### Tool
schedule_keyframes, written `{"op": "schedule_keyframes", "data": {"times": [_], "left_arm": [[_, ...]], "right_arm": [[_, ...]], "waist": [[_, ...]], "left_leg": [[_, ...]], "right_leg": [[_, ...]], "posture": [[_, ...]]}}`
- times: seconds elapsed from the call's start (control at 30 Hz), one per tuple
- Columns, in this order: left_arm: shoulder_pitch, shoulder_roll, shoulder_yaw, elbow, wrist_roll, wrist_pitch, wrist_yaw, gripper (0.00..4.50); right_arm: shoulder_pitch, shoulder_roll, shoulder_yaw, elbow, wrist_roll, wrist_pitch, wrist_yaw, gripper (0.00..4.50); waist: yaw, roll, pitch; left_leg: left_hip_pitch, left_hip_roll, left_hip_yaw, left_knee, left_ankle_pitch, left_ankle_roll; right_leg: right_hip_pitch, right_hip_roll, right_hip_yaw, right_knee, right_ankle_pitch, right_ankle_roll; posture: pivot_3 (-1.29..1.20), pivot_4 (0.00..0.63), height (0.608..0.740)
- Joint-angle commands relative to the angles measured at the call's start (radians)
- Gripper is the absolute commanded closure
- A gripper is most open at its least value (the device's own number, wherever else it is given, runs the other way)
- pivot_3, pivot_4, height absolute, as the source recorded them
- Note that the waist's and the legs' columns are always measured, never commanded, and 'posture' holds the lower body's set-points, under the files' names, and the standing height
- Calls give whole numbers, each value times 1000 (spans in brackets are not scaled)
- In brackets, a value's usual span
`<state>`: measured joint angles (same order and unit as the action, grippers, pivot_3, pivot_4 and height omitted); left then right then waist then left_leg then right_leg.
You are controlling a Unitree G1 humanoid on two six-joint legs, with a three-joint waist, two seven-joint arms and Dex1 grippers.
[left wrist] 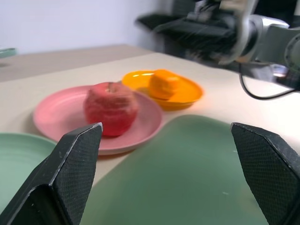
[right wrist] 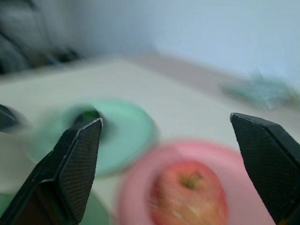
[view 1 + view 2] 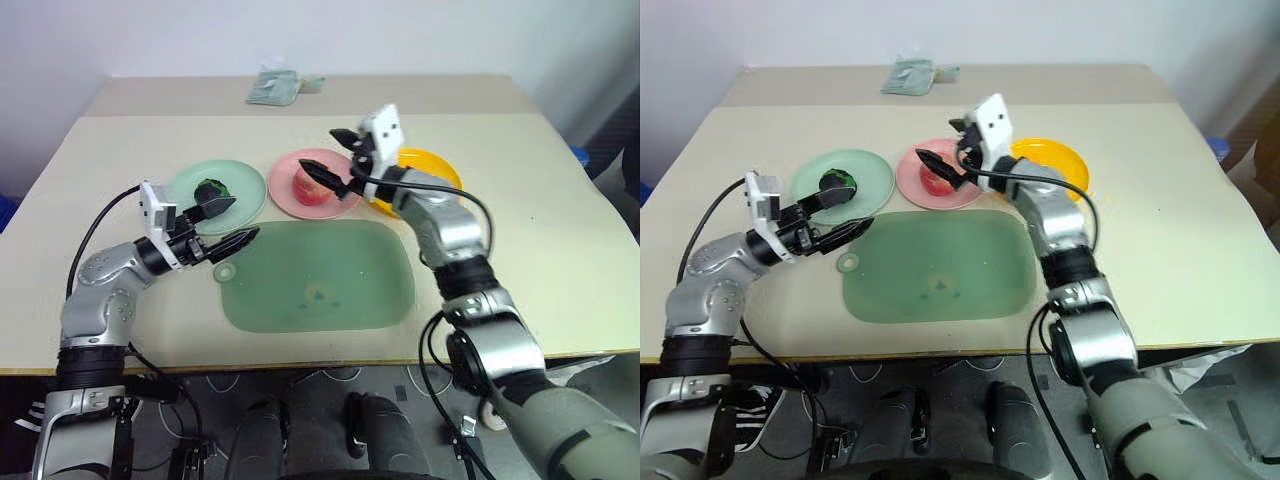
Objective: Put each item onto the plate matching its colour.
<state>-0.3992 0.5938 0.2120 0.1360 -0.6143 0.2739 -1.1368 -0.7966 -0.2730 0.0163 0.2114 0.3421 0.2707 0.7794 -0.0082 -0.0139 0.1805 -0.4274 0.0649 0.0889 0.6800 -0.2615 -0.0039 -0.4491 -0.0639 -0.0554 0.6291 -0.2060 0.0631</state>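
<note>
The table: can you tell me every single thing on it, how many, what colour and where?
Table: one, beige.
Mat: one, see-through green, front middle.
Plates: three in a row behind the mat; mint green on the left, pink in the middle, yellow on the right.
Round toy: one, dark green and black, on the mint plate.
Apple: one, pink-red, on the pink plate.
Orange toy: one, on the yellow plate.
Cloth: one, pale green, far edge.
Left hand: black fingers, open, by the mint plate.
Right hand: black fingers, open, above the apple.

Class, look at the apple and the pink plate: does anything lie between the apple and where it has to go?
No. The apple already sits on the pink plate, so no gap is left to block. The open right gripper hangs just above the apple, holding nothing.
</note>
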Motion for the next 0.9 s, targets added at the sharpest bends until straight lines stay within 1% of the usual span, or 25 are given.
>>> {"op": "schedule_keyframes", "data": {"times": [0.03,0.17,0.23,0.27,0.4,0.57,0.7,0.8,0.9], "left_arm": [[-29,32,24,-6,-60,28,-88,0],[-61,43,14,47,-67,38,-161,0],[-64,39,0,59,-51,21,-188,0],[-67,38,-6,66,-47,23,-195,0],[-66,31,-23,72,-29,17,-211,0],[-55,19,-34,66,-26,19,-216,0],[-59,5,-42,86,-26,12,-237,0],[-64,-15,-51,82,-14,-8,-236,0],[-73,-33,-44,83,-3,-35,-225,0]], "right_arm": [[123,-98,-71,-301,138,106,66,45],[289,-235,-133,-507,218,177,103,45],[373,-304,-194,-573,270,207,128,45],[410,-332,-222,-595,293,217,140,45],[592,-450,-314,-617,296,203,213,45],[658,-493,-382,-597,295,190,210,45],[653,-503,-385,-608,281,196,164,45],[666,-501,-403,-608,295,192,156,45],[662,-501,-383,-596,296,200,155,45]], "waist": [[0,0,0],[-5,0,0],[-7,0,0],[-5,0,0],[-1,0,0],[-3,0,0],[-2,0,0],[-1,0,0],[3,0,0]], "left_leg": [[0,0,0,0,0,0],[2,0,0,0,0,0],[2,0,0,0,0,0],[2,0,0,0,0,0],[2,0,0,0,0,0],[2,0,0,1,0,0],[2,0,-1,1,0,0],[2,0,-1,1,0,0],[2,0,-1,1,0,0]], "right_leg": [[0,0,0,0,0,0],[1,1,0,0,-1,-2],[1,1,0,0,-2,-3],[1,1,0,0,-2,-3],[1,1,0,-1,-3,-4],[1,1,1,-1,-3,-4],[1,2,0,-1,-3,-4],[1,1,1,-1,-3,-4],[1,1,1,-1,-3,-4]], "posture": [[0,150,740],[0,150,740],[0,150,740],[0,150,740],[0,150,740],[0,150,740],[0,150,740],[0,150,740],[0,150,740]]}}
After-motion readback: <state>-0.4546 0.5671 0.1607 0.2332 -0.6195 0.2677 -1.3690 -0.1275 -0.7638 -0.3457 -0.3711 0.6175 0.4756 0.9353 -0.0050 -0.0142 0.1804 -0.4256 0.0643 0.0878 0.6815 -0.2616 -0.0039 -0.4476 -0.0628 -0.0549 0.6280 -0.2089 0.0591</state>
